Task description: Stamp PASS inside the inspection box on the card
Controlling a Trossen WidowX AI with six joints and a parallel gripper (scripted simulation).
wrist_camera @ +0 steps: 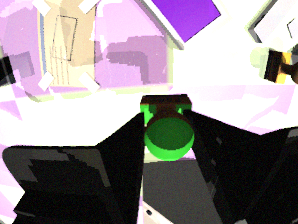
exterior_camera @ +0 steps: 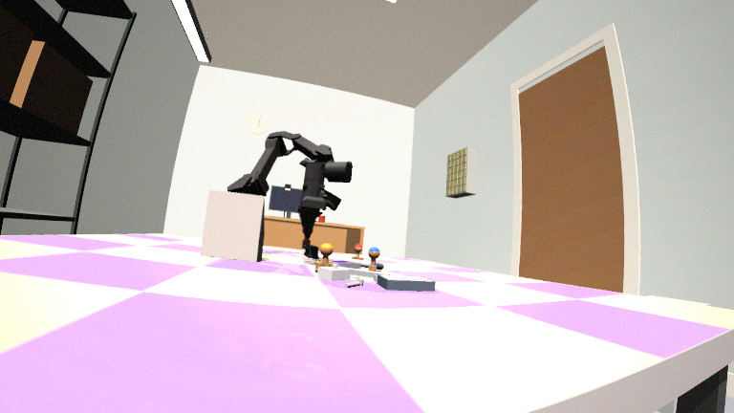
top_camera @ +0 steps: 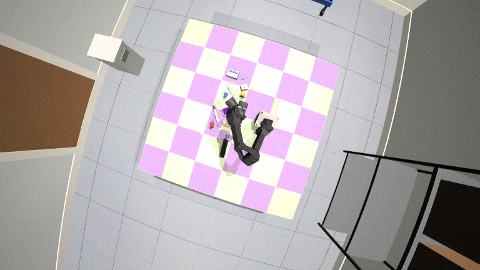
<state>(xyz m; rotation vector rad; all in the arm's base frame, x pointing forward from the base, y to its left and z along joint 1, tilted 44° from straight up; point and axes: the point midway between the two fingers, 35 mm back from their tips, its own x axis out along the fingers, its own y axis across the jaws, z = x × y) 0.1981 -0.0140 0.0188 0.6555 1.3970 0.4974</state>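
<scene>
Gripper (exterior_camera: 307,245) (wrist_camera: 164,116) closed part way on a green-topped stamp (wrist_camera: 169,135), one dark finger against either side of it; the jaws stand a modest gap apart, pointing down in the exterior view. Brown block end of the stamp shows beyond the round green knob. Whether this one is the PASS stamp, cannot tell; no lettering legible. Wrist view alone gives the green knob; from the top the arm (top_camera: 237,129) (exterior_camera: 264,163) hides it, and in the exterior view the held piece is only a small dark-brown shape low at the fingertips. Wrist also shows the tan card (wrist_camera: 82,37) with white pieces at its corners and an outlined box, upper left of the stamp and apart from it; purple pad (wrist_camera: 187,17) (top_camera: 225,110) beyond, upper right. Top view adds red-knobbed stamp (top_camera: 211,124) (exterior_camera: 357,249) on the far side of the card from the arm base, blue-knobbed (top_camera: 225,95) (exterior_camera: 374,253) and yellow-knobbed (top_camera: 242,95) (exterior_camera: 326,251) stamps near a pale ruler-like strip (top_camera: 232,92). Black upright block (top_camera: 223,147) near the card, on its other side from the pad. Wide stretch of checkered bench (top_camera: 214,181) (exterior_camera: 205,349) between that block and the nearest bench edge; small items crowd the pad's surroundings.
</scene>
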